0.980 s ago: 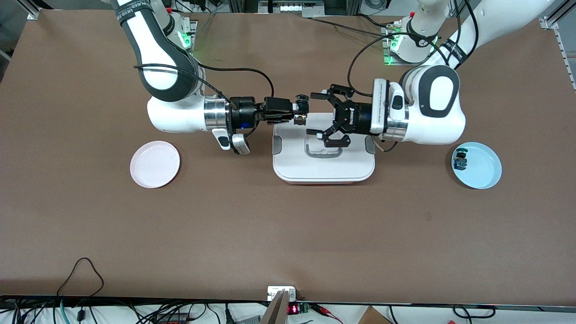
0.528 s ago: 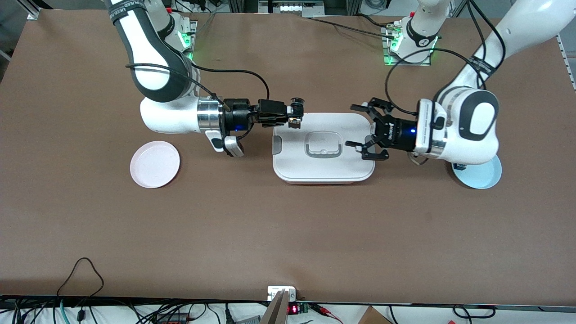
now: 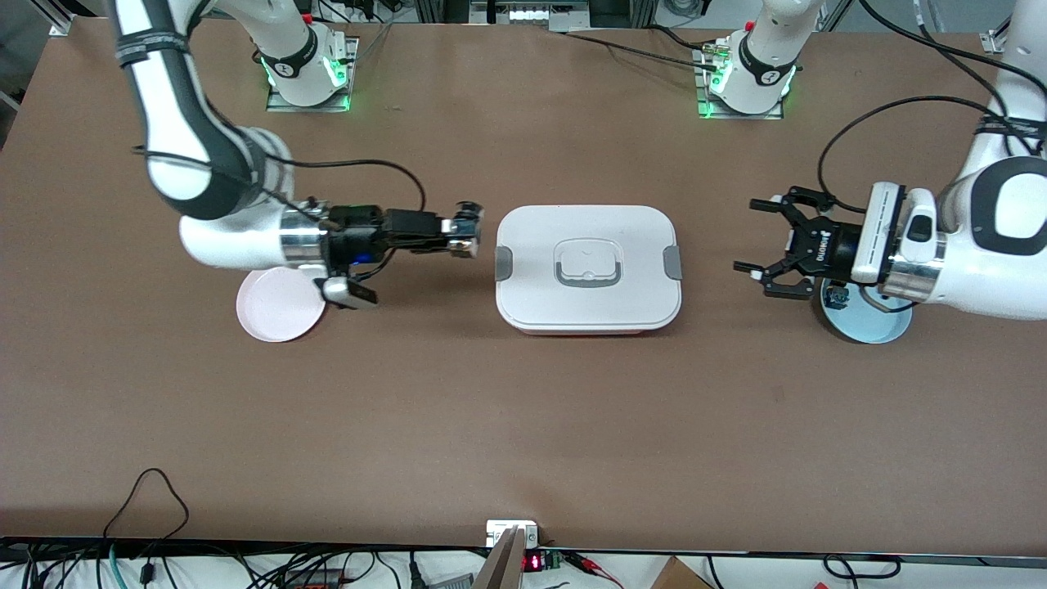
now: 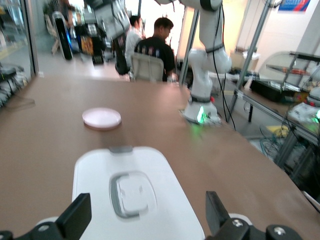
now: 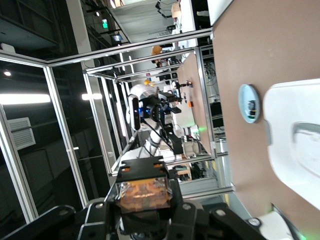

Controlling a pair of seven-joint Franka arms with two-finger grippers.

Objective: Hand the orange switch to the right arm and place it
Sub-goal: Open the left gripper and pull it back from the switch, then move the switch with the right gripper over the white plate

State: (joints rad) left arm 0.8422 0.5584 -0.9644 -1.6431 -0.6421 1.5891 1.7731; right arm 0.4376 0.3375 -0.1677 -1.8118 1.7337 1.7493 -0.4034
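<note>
Orange switch (image 3: 466, 236) is clamped in the right gripper (image 3: 468, 231) beside the white lidded box (image 3: 587, 269); left gripper (image 3: 773, 252) is held spread beside the blue plate (image 3: 879, 325)

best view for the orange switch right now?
Right wrist view: the switch fills the foreground, clamped in the right pincer, its orange face plain. The front view shows it only as a tiny speck at the pincer tip beside the white box. The left wrist view shows it small at the top left.

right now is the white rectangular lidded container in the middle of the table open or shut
Shut. The white rectangular lidded container has its lid seated flat, grey side clips at both ends, handle lying down. Neither gripper touches it.
</note>
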